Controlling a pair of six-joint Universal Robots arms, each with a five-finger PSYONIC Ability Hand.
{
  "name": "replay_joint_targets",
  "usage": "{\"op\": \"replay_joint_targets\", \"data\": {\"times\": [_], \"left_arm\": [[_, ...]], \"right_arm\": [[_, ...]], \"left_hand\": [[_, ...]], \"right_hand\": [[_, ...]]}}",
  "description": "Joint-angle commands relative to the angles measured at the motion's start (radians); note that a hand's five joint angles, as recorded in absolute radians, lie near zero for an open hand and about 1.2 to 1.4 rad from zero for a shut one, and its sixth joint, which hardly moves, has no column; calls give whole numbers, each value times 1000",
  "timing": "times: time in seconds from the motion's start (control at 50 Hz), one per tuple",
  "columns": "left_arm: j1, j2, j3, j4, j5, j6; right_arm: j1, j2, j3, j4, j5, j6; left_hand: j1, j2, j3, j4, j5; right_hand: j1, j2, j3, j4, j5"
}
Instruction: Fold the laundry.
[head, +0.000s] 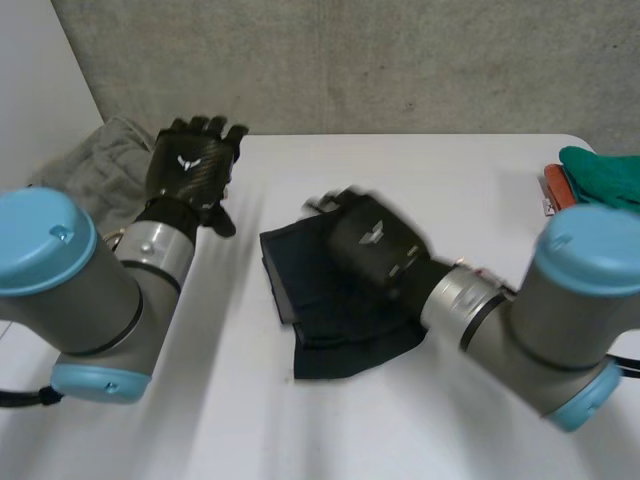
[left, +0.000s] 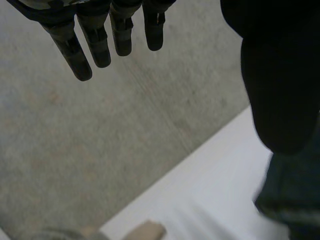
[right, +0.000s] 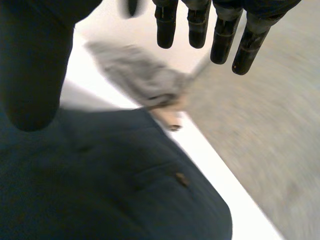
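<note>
A dark navy garment (head: 335, 315) lies folded in the middle of the white table (head: 200, 400). My right hand (head: 365, 238) hovers over its far part, open, with straight fingers (right: 197, 30) and the thumb spread away from them. Under that palm the navy cloth (right: 125, 190) shows a small button (right: 179, 178). My left hand (head: 190, 170) is raised over the table's far left, open and holding nothing, its fingers (left: 97, 45) straight. Beside its thumb, an edge of the navy garment (left: 295, 200) is visible.
A crumpled grey-green cloth (head: 100, 170) lies at the table's far left corner, beyond my right fingertips (right: 140, 75). A green cloth (head: 610, 175) and an orange item (head: 555, 187) sit at the far right edge. A concrete wall (head: 400, 60) stands behind the table.
</note>
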Motion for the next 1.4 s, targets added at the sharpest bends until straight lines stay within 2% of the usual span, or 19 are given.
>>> {"op": "replay_joint_targets", "data": {"times": [0.02, 0.12, 0.22, 0.34, 0.52, 0.68, 0.74, 0.84, 0.94, 0.98, 1.04, 1.12, 1.14, 1.24, 1.3, 1.4], "left_arm": [[-105, -70, 168, -86, -11, -78], [-153, -192, 308, -258, -11, -167], [-194, -353, 481, -437, -14, -217], [-200, -458, 595, -545, -17, -234], [-196, -564, 662, -632, -63, -218], [-179, -594, 667, -642, -83, -123], [-170, -578, 665, -642, -77, -115], [-170, -481, 664, -631, -66, -116], [-168, -348, 645, -585, 13, -113], [-156, -251, 607, -574, 99, -113], [-124, -188, 566, -576, 167, -110], [-66, -111, 488, -586, 315, -112], [-52, -88, 460, -600, 392, -110], [-10, -18, 389, -655, 598, -110], [25, 5, 365, -666, 657, -116], [33, 18, 352, -665, 656, -121]], "right_arm": [[-132, -87, -119, 201, 118, 443], [-131, 72, -321, 423, 135, 413], [-129, 213, -495, 518, 143, 337], [-114, 341, -630, 551, 143, 279], [-101, 497, -751, 624, 146, 91], [-101, 560, -801, 637, 164, 41], [-100, 546, -799, 630, 175, 41], [-100, 425, -759, 615, 172, 60], [-95, 281, -634, 486, 208, 101], [-97, 192, -517, 393, 238, 97], [-97, 88, -350, 292, 253, 87], [-92, 2, -166, 223, 244, 60], [-92, -12, -129, 213, 241, 52], [-92, -37, 63, 150, 229, -21], [-86, -32, 150, 62, 201, -57], [-62, 26, 209, -101, 182, -68]], "left_hand": [[-6, -18, -25, -16, -35], [3, -9, -16, -7, -26], [3, -9, -16, -7, -26], [23, 11, 5, 13, -5], [41, 29, 22, 31, 12], [35, 23, 16, 25, 6], [23, 11, 5, 13, -5], [3, -9, -16, -7, -26], [0, -12, -19, -10, -29], [0, -12, -19, -10, -29], [0, -12, -19, -10, -29], [6, -6, -13, -4, -23], [6, -6, -13, -4, -23], [0, -12, -19, -10, -29], [3, -9, -16, -7, -26], [3, -9, -16, -7, -26]], "right_hand": [[-25, -44, -40, -61, -64], [-25, -44, -40, -61, -64], [-25, -44, -40, -61, -64], [-25, -44, -40, -61, -64], [-25, -44, -40, -61, -64], [-25, -44, -40, -61, -64], [-25, -44, -40, -61, -64], [-25, -44, -40, -61, -64], [-25, -44, -40, -61, -64], [-25, -44, -40, -61, -64], [-25, -44, -40, -61, -64], [-25, -44, -40, -61, -64], [-25, -44, -40, -61, -64], [-25, -44, -40, -61, -64], [-25, -44, -40, -61, -64], [-25, -44, -40, -61, -64]]}}
